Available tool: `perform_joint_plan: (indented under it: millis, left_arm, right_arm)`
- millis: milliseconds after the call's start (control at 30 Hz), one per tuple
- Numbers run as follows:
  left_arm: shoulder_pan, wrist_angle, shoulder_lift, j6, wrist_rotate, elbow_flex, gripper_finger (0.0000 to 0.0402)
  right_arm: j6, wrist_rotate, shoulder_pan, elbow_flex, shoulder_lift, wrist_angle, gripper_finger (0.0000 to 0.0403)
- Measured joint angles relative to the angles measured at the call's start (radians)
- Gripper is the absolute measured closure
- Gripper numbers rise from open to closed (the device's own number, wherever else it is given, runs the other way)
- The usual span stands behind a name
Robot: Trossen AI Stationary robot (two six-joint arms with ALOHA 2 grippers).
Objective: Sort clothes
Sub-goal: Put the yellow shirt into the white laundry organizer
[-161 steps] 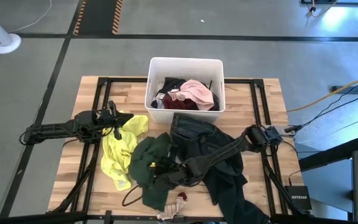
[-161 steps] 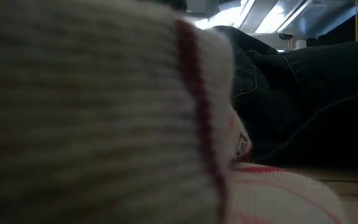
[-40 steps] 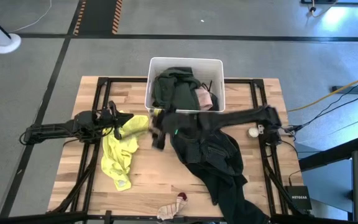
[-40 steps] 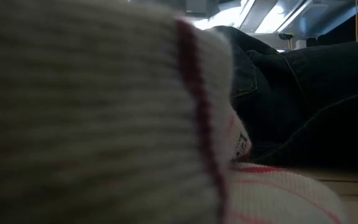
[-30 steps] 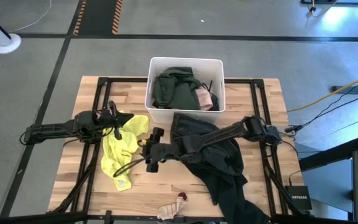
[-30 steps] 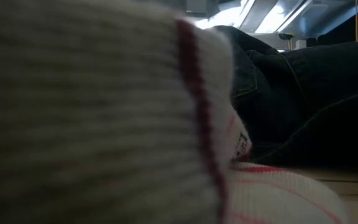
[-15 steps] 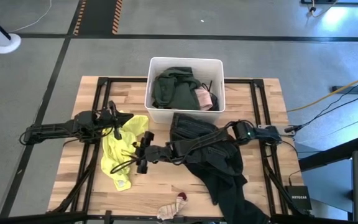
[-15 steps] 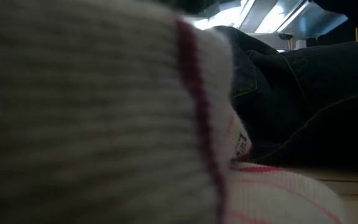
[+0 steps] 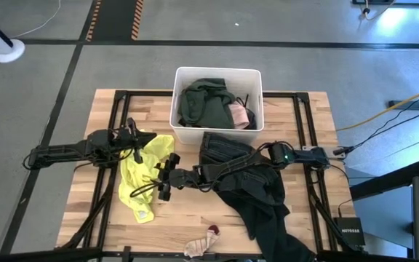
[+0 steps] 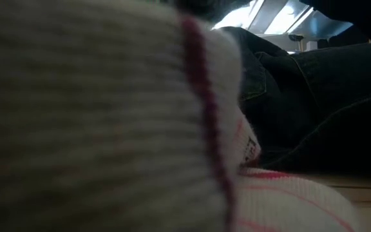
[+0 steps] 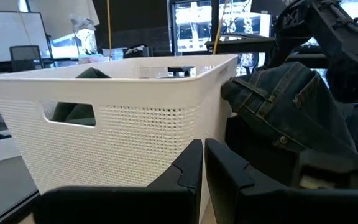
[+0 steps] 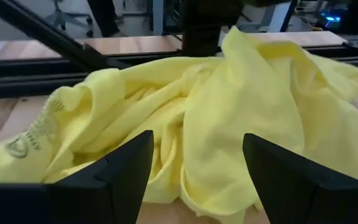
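the dark jeans (image 9: 257, 189) sprawl right of centre, the dark green shirt (image 9: 204, 104) fills the far white bin (image 9: 217, 73), the right gripper (image 9: 164, 178) spreads wide at the yellow top (image 9: 140, 178), the left gripper (image 9: 134, 143) rests pinched together left.

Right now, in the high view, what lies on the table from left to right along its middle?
Left gripper → bright yellow top → right gripper, fingers open → crumpled dark denim jeans.
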Motion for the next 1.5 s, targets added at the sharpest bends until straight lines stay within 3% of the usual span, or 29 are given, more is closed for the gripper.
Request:
perform_joint_plan:
  millis: [200,700,867,1133,1500]
  left_arm:
    - [0.000,0.000,0.001,-0.001,0.000,0.000,0.0389]
    - [0.000,0.000,0.008,-0.006,0.000,0.000,0.0389]
    - [0.000,0.000,0.008,-0.007,0.000,0.000,0.0389]
    - [0.000,0.000,0.007,-0.007,0.000,0.000,0.0389]
    - [0.000,0.000,0.007,-0.013,0.000,0.000,0.0389]
  right_arm:
    - [0.006,0.056,-0.007,-0.001,0.029,-0.011,0.0137]
    - [0.012,0.041,-0.027,-0.001,0.071,-0.064,0.0145]
    - [0.012,0.039,-0.028,-0.001,0.071,-0.077,0.0210]
    - [0.008,0.037,-0.033,-0.001,0.071,-0.135,0.0386]
    - [-0.074,0.065,0.008,0.000,-0.043,-0.265,0.0392]
